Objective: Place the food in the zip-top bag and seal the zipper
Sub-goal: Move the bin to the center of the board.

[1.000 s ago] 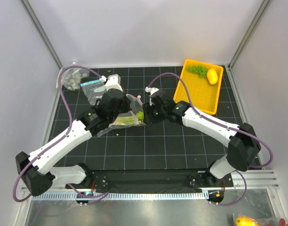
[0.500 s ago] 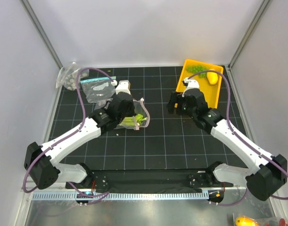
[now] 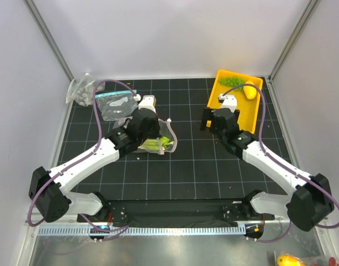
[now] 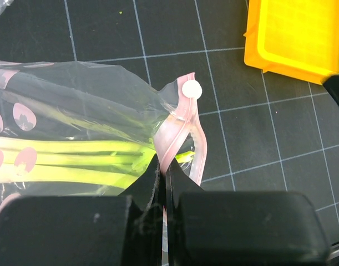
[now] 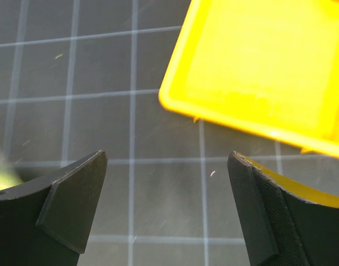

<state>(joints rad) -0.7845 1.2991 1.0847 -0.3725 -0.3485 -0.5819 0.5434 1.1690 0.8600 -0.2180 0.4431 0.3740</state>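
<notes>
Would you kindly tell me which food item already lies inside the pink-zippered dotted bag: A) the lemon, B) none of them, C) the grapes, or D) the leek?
D: the left wrist view shows the leek inside the zip-top bag, while the lemon and grapes sit in the yellow tray.

Left claw (image 3: 154, 132) sits at the zip-top bag (image 3: 164, 143), right claw (image 3: 205, 119) beside the yellow tray (image 3: 244, 111).

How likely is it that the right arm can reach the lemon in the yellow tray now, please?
Probably yes: the right pincer is open and empty beside the yellow tray, and the lemon lies uncovered there, next to the grapes.
</notes>
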